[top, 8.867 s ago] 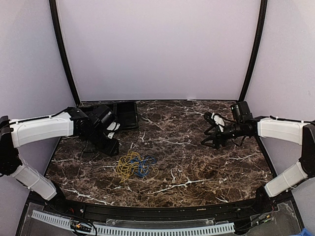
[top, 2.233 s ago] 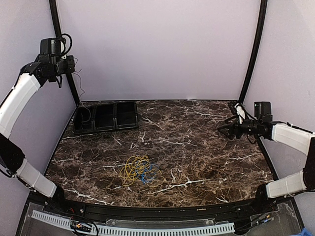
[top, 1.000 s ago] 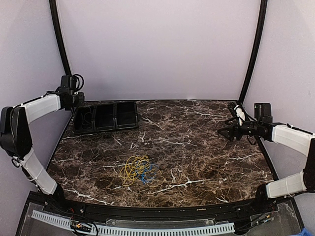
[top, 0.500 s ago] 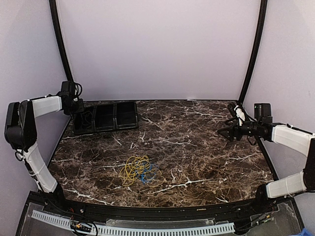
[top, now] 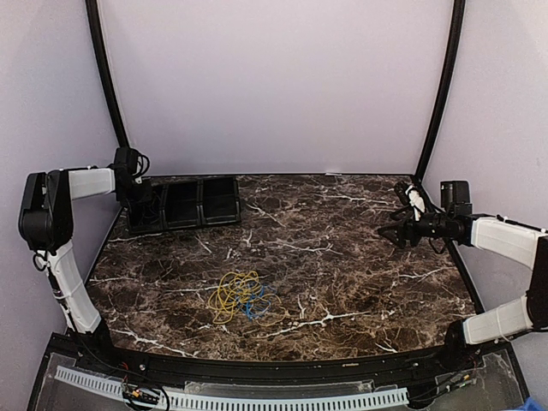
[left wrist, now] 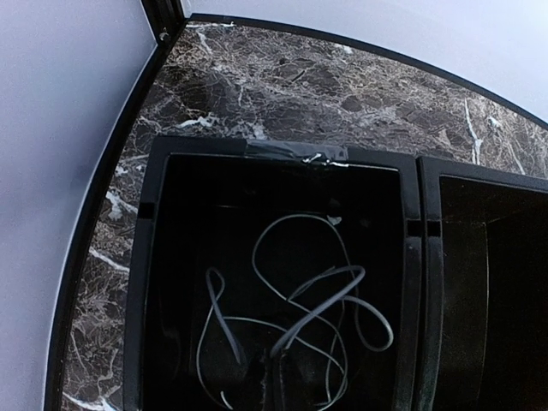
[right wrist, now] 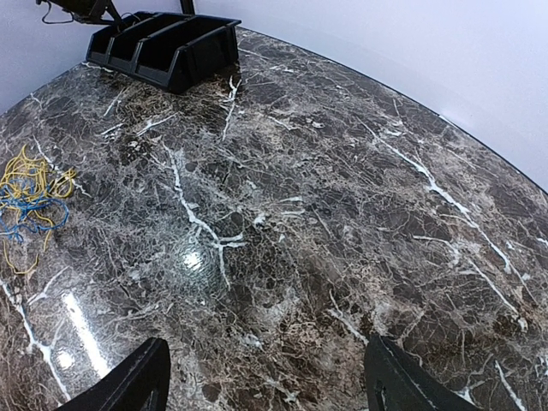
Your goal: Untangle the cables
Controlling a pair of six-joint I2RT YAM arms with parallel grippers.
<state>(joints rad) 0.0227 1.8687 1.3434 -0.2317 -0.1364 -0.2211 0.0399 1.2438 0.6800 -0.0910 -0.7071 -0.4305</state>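
The yellow cable and the blue cable lie in one loose tangle on the marble table, front left of centre. They also show at the left edge of the right wrist view, yellow over blue. My left gripper hangs low in the left compartment of the black tray, far from the tangle. Its fingers look pressed together on a strand of a thin dark grey cable that lies looped in that compartment. My right gripper is open and empty above the table's right side.
The black tray has three compartments and stands at the back left; it also shows in the right wrist view. Its middle compartment looks empty. Black frame posts rise at both back corners. The marble table ends at a black front rim.
My left arm came down from high by the left post, carrying the thin dark cable, into the tray's left compartment. The right arm drew back to the right. The yellow and blue tangle stayed put.
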